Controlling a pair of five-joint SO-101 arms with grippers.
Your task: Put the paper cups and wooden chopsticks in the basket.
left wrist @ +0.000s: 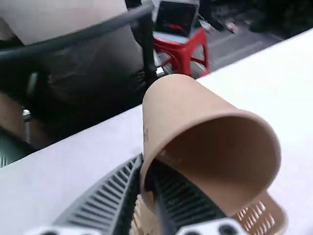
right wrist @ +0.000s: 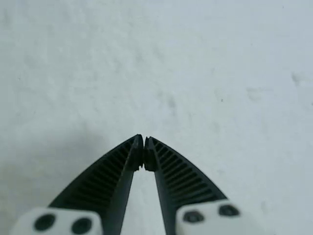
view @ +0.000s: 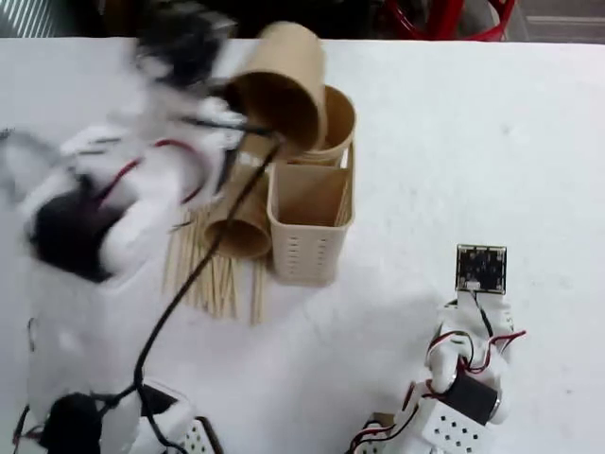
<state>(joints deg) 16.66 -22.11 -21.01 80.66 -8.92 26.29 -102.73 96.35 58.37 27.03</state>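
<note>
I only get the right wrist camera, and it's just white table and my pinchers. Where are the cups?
Observer: One paper cup is up in the left gripper, tipped on its side above the basket.
Operator: Is anything in the basket yet?
Observer: Yes, another cup sits in its far end.
Operator: And the chopsticks?
Observer: The chopsticks lie spread on the table beside the basket, with a third cup lying on its side among them.
</note>
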